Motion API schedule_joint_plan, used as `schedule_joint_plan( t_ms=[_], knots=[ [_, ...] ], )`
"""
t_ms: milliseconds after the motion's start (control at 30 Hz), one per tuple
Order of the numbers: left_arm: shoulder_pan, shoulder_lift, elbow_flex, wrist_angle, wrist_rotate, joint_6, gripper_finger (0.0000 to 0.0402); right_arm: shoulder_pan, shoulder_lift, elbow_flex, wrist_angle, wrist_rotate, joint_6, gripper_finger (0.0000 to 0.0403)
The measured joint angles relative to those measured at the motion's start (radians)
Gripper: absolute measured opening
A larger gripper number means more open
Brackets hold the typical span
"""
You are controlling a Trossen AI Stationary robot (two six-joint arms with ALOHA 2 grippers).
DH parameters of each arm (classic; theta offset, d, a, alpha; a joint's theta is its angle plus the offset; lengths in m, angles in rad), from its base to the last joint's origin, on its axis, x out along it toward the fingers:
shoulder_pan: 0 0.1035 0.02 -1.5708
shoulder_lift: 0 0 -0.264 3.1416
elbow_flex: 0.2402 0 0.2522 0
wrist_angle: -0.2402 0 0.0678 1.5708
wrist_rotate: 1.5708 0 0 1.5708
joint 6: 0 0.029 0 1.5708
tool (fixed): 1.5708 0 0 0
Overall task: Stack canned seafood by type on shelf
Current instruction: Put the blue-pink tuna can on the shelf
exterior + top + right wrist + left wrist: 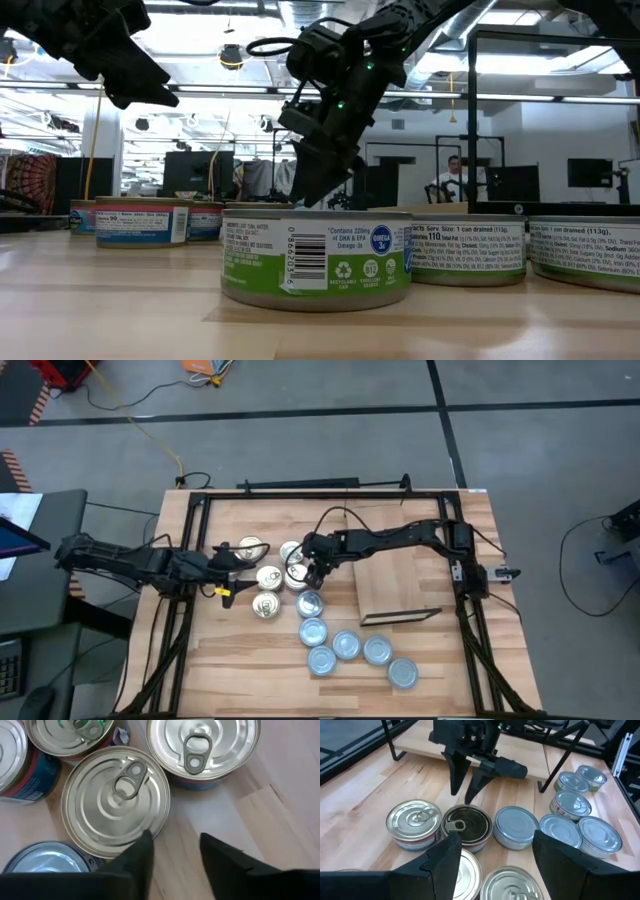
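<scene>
Five gold-topped tins with pull tabs (268,576) cluster on the tabletop left of centre. Several silvery blue-topped tins (345,645) trail toward the near right. The shelf (395,585) lies bare to their right, its dark strip at the near end. My right gripper (175,852) slants down at the cluster's right side, open narrowly over bare wood beside a gold tin (115,800). My left gripper (495,865) hovers open above the cluster's left side (232,563). My right gripper has one fingertip (142,845) at the rim (150,827) of the gold-topped tin, on the side facing the shelf. I cannot tell whether it touches the rim. Nothing lies between the two fingers.
A black frame (300,495) runs along the table's far edge and down both sides. A second gold tin (202,747) and a silvery tin (45,865) stand close to my right gripper. Bare wood lies between the tins and the shelf.
</scene>
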State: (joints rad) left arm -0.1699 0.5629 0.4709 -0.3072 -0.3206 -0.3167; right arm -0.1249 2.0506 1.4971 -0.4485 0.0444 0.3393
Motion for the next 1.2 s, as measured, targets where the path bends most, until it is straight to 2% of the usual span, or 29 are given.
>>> schedule_joint_plan(
  t_ms=[133, 233, 667, 833, 1067, 1200],
  knots=[
    [0.000, 0.000, 0.000, 0.013, 0.001, 0.006, 0.0233, 0.000, 0.000, 0.000, 0.004, 0.003, 0.001, 0.0117],
    [0.000, 0.000, 0.000, 0.008, 0.006, 0.002, 0.0233, 0.000, 0.000, 0.000, 0.012, 0.006, 0.009, 0.0103],
    [0.000, 0.000, 0.000, 0.009, 0.020, 0.005, 0.0233, 0.034, 0.000, 0.000, 0.051, 0.007, 0.034, 0.0100],
    [0.000, -0.001, 0.000, 0.007, 0.020, 0.004, 0.0233, 0.032, 0.043, 0.003, 0.056, 0.009, 0.054, 0.0100],
    [0.000, -0.001, 0.000, 0.003, 0.020, 0.002, 0.0233, 0.029, 0.053, 0.005, 0.026, 0.008, 0.056, 0.0100],
    [0.000, -0.001, 0.000, -0.003, 0.020, 0.002, 0.0233, 0.017, 0.052, 0.004, -0.067, 0.010, 0.074, 0.0097]
  ],
)
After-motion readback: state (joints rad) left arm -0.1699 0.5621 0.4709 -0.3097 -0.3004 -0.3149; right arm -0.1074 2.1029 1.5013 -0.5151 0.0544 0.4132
